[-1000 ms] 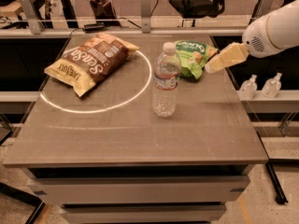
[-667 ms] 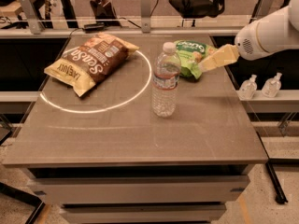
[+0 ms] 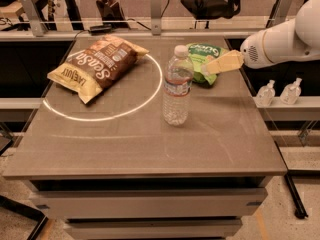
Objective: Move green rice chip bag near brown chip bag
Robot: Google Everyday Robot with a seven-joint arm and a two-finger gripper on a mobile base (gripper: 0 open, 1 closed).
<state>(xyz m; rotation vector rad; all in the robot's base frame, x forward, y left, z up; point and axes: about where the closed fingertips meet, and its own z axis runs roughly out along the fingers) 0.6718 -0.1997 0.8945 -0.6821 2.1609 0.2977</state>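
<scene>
Presently the claw (clenched or not, cannot tell) hovers at the green rice chip bag, upper right; grasping comes next

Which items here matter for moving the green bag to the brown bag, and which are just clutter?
Job: green bag; brown bag; gripper, at the green bag's right edge.
Bystanders: water bottle, mid-table; two small bottles on the right ledge.
</scene>
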